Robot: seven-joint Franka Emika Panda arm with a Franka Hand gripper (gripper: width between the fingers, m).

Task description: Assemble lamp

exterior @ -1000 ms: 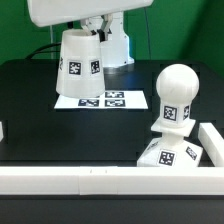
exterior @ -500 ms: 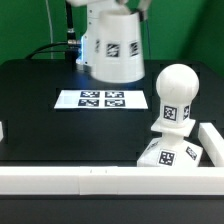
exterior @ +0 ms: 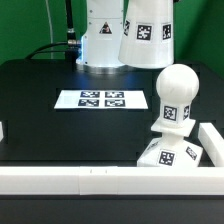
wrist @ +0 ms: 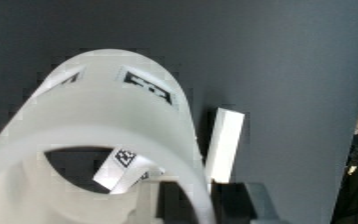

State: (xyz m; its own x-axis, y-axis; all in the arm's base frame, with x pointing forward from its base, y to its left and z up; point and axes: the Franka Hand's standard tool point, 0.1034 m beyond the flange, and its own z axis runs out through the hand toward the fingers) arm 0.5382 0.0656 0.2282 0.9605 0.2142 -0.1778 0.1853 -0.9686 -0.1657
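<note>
Moving across the exterior view from left to right, the shade [exterior: 146,32] is now hanging high above the table [exterior: 40,110], up and just to the left of the bulb [exterior: 176,97]; half a second ago it was sitting lower and nearer the middle, and a second ago it was at the far left above the marker board [exterior: 102,99].

The bulb is standing upright on the base [exterior: 167,155] in the near right corner, beside a white wall [exterior: 70,178] running along the front edge.

The shade is being carried tilted, its wide mouth facing down and toward the bulb.

In the wrist view the gripper [wrist: 208,200] is clenching the shade's rim: one finger [wrist: 240,199] is pressing on the outside of the wall and the other is sitting inside the opening, so the shade [wrist: 105,120] is hanging directly from the fingertips and stretching away from the camera.

Risks from here, as a judgement: the shade is not yet centred over the bulb, and it is leaning. If it is lowered this way, its rim may strike the bulb's round head and push the bulb and base sideways, or jam crooked. A grip on a thin rim may also let the shade pivot or slip on contact.
</note>
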